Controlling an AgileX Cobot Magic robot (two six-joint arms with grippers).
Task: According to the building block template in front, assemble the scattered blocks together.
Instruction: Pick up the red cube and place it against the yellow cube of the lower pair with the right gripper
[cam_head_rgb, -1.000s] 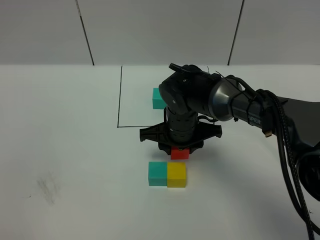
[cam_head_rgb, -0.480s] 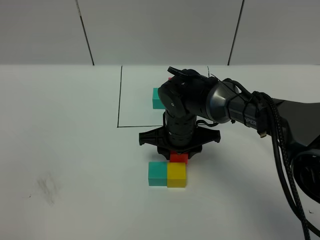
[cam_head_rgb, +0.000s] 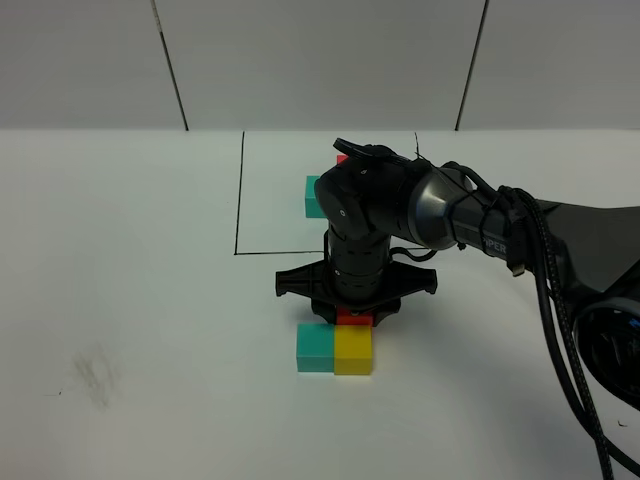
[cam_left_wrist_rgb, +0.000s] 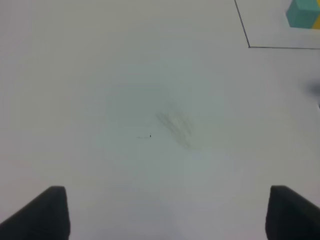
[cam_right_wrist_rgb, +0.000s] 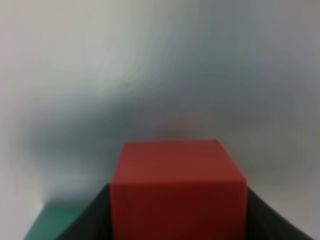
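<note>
Exterior high shows me most of what I need: my right gripper points straight down with the red block clamped between its jaws, only a thin strip of red showing under the wrist. Directly beneath and toward me from the gripper sit the teal block and the yellow block, already pushed side by side and touching. So two of the three scattered blocks are paired, and the third is in my grasp, hovering at the far edge of the yellow one; I cannot tell from this angle whether it is resting on the table yet.

On the far side of the arm lies the building block template inside its black outline. I can see its teal cube and a sliver of red above the arm; the rest is hidden behind the wrist.

Right wrist view confirms the hold: the red block fills the space between the dark jaws, with a corner of teal off to one side below it.

My left gripper stands wide apart with nothing in it, over bare table, well away from the work.

I judge the job as nearly finished: what is left is seating the red cube flush against the yellow one, releasing, and checking the L against the template.
</note>
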